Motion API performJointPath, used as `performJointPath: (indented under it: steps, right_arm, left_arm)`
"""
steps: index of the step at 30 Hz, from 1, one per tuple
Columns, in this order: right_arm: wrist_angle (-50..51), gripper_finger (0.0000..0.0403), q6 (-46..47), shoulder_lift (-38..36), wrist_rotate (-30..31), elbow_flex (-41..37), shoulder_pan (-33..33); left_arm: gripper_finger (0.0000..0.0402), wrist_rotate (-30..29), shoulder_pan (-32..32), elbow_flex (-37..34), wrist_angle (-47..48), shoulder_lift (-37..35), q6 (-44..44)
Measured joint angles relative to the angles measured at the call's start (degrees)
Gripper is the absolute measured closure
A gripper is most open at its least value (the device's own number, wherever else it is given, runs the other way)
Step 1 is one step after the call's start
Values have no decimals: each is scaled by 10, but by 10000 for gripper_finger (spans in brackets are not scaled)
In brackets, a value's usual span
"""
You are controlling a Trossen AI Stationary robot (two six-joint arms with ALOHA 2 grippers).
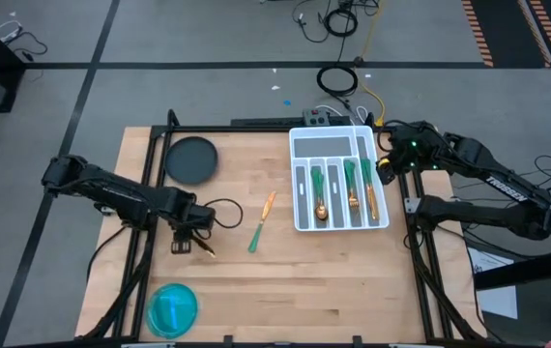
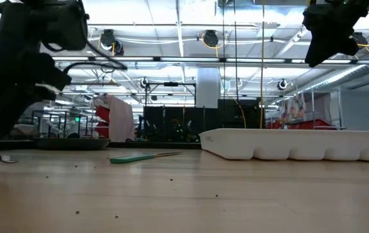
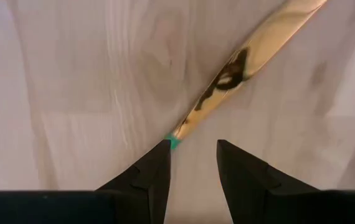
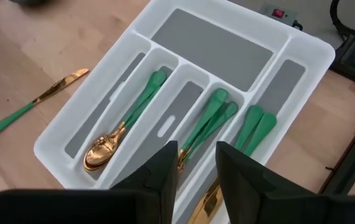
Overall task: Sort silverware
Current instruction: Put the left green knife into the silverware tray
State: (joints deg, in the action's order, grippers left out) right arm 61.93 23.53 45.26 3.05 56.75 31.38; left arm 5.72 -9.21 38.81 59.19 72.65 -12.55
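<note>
Hovering low over the wooden table point(image 1: 256, 290) with the left gripper point(image 3: 193, 146), toward the left side, between the dark round dish point(image 1: 190, 159) and the blue bowl point(image 1: 172, 309). Keeping the fingers point(image 3: 156, 168) parted by a narrow gap, with bare wood showing between them and nothing clamped. Looking straight down on a knife point(image 3: 246, 56) lying flat on the table: gold blade running away from the gripper at a slant, green handle end just beside one fingertip and slipping out of sight under it.

Leaving a second knife point(image 1: 261, 222) lying loose mid-table, well apart from the first, between the left gripper and the white tray point(image 1: 338, 135).

Hanging high over the tray's right edge with the right gripper point(image 4: 196, 149), fingers a little apart and carrying nothing.

Showing silverware already lying in the tray's long slots: spoons point(image 4: 121, 130) stacked in one slot, gold bowls toward the tray's near end, then more green-handled pieces point(image 4: 208, 118) two slots over and another green-handled pair point(image 4: 255, 127) in the slot beyond. Leaving the wide cross slot at the far end empty.
</note>
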Motion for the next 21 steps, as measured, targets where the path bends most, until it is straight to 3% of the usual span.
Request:
performJointPath:
  steps: [7, 14, 17, 21]
  right_arm:
    - [0, 303, 24, 0, 0, 0, 0]
    - [-19, 303, 28, 0, -1, 0, 0]
    - [-103, 303, 49, 5, -29, -11, -9]
    - [-293, 303, 83, 50, -111, -43, -61]
  left_arm:
    - [266, 4, 8, 1, -6, -82, 37]
    - [266, 44, 43, 0, 11, -74, -31]
    - [266, 50, 43, 0, -2, -83, -103]
    - [266, 83, 39, 0, -53, -114, -167]
